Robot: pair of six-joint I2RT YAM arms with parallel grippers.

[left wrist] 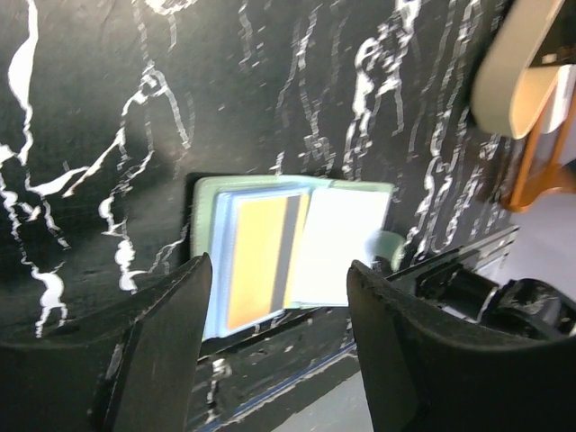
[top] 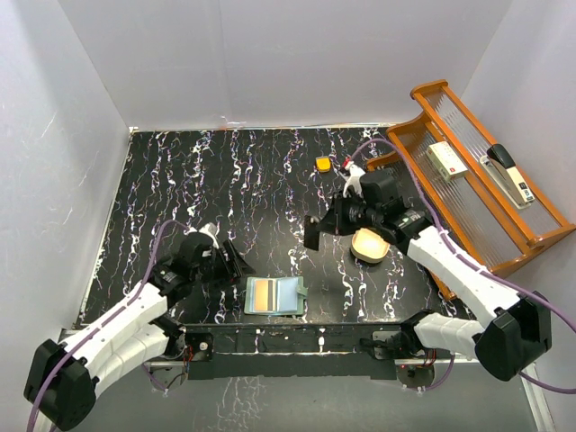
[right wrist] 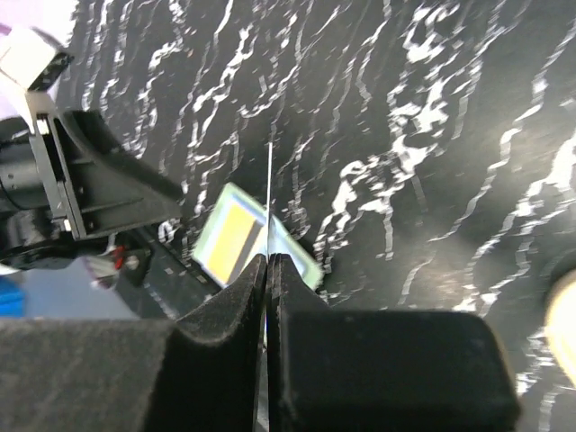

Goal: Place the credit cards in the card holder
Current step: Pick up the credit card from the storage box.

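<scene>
1. The card holder [top: 273, 295] lay open and flat on the black marbled desk [top: 180, 189], near the front edge and between the 2 arm bases.
2. A yellow credit card [left wrist: 256, 261] with a dark stripe lay on the left half of the holder; I cannot tell whether it sat inside a pocket.
3. The left jaws were spread wide and held nothing. They hung low over the desk, just left of the card holder, and in the left wrist view the holder showed between the 2 fingers [left wrist: 162, 333].
4. The right jaws were pressed together and pinched a thin credit card [right wrist: 269, 193], seen edge-on as a pale line rising from the fingertips.
5. This card was in the air, farther back than the card holder and apart from it.
6. A tan oval dish [top: 370, 244] stood just right of the right jaws, and a small orange block [top: 323, 164] lay farther back.
</scene>
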